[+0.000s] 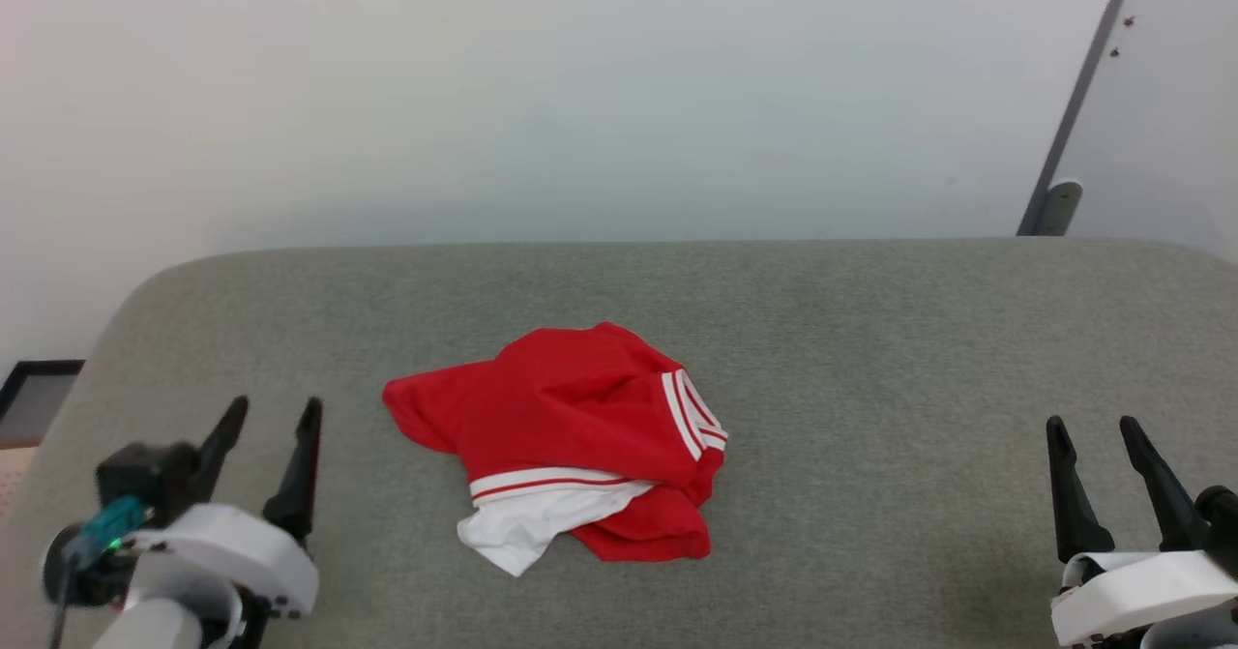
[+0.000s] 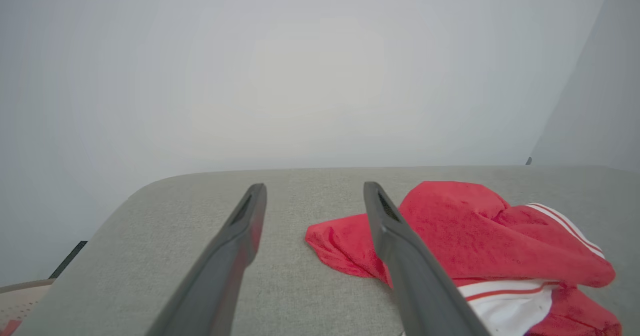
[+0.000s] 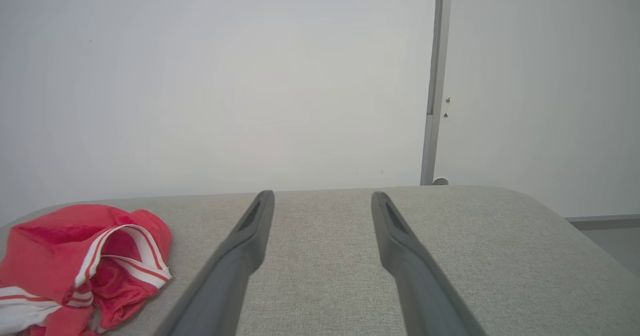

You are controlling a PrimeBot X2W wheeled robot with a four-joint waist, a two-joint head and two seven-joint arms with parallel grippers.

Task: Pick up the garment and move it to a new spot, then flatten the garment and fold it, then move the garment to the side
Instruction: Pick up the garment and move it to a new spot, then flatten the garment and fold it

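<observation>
- Garment is found crumpled mid-cushion, white panel toward the near edge.
- Left gripper is held at the near left corner, fingers apart, nothing gripped; right gripper likewise at the near right.
- A raised red fold is judged the best pinch.
- Approach is unobstructed; a grey post stands beyond the far edge.

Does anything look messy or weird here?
Yes: the bright red jersey garment with white stripe trim lies crumpled in a heap on the grey fabric surface, its white lining poking out at the near edge. Nothing looks spilled or broken.
</observation>
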